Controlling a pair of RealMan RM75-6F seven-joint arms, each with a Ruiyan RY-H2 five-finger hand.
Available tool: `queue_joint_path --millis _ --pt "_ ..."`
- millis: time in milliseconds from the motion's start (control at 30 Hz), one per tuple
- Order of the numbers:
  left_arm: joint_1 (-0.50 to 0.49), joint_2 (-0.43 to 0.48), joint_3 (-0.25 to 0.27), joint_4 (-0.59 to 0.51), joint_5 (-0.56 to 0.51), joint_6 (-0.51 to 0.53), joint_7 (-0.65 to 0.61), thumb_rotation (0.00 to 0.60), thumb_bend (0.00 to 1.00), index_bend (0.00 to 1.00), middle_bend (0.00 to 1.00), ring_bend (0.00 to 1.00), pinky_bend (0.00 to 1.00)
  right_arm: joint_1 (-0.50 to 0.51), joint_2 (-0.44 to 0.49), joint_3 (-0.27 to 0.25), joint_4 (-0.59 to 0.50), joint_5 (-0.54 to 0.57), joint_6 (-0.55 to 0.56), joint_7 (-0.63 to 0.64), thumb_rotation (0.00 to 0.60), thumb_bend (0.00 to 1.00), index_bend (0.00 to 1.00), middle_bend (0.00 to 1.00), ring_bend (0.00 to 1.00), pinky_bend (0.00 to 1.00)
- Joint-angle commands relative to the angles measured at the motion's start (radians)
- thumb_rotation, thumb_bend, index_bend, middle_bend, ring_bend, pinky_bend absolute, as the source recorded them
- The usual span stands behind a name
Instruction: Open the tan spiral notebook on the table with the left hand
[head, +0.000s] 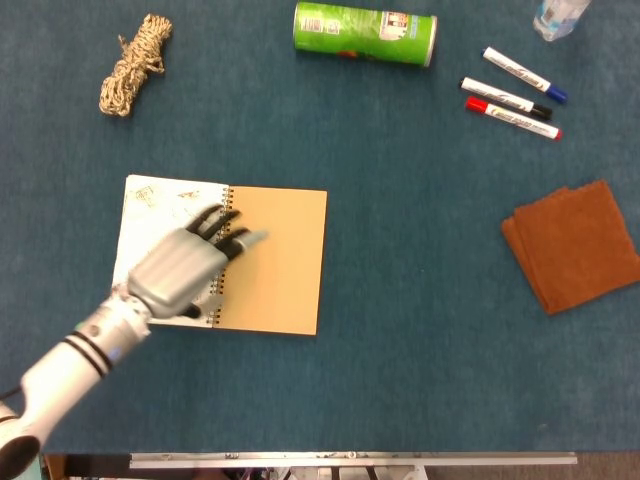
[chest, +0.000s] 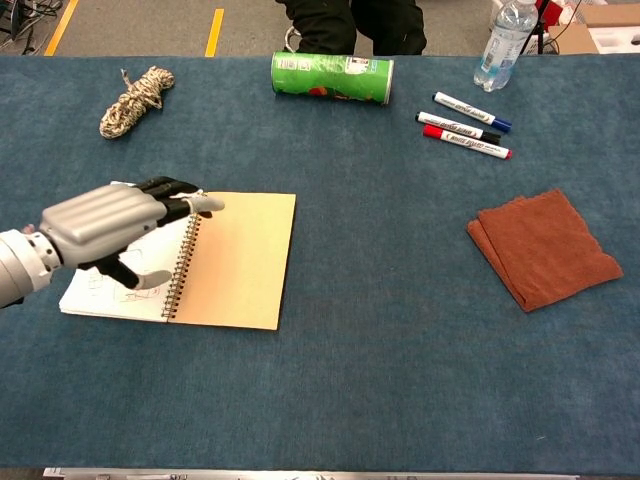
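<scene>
notebook (head: 225, 258) lies open and flat at table's left | left hand (head: 185, 270) hovers over spiral, fingers spread, holding nothing, probably lifted off the page | right hand not visible | task looks done

Table: dark blue felt-covered tabletop (chest: 380, 380), metal front edge (head: 350, 459).
Floor: grey concrete floor (chest: 140, 25) beyond the table, yellow painted lines (chest: 214, 30).
Light: even.

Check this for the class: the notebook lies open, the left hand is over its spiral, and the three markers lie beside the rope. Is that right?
Not quite. The markers lie far from the rope, near the green can, as the head view shows. The notebook lies open, left hand over its spiral.
</scene>
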Motion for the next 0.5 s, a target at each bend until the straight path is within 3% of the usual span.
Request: queue_joint_path --millis 33,300,500 --pt "0.073 0.06 -0.014 -0.005 -0.012 0.115 -0.077 0.6 0.29 0.06 0.16 0.0 0.0 0.006 0.004 -0.002 -0.01 0.001 -0.012 -0.015 0.6 0.19 0.44 0.36 0.23 0.32" --pt "0.21 0.118 -0.015 0.036 -0.082 0.276 -0.167 0.6 0.3 0.06 0.13 0.0 0.0 0.031 0.03 0.0 -0.063 0.005 -0.053 -0.083 0.6 0.19 0.44 0.34 0.22 0.32" --pt "0.319 0.098 -0.021 0.065 -0.108 0.417 -0.158 0.6 0.29 0.06 0.11 0.0 0.0 0.056 0.047 0.008 -0.132 0.043 -0.11 -0.17 0.6 0.19 0.38 0.29 0.19 0.32"
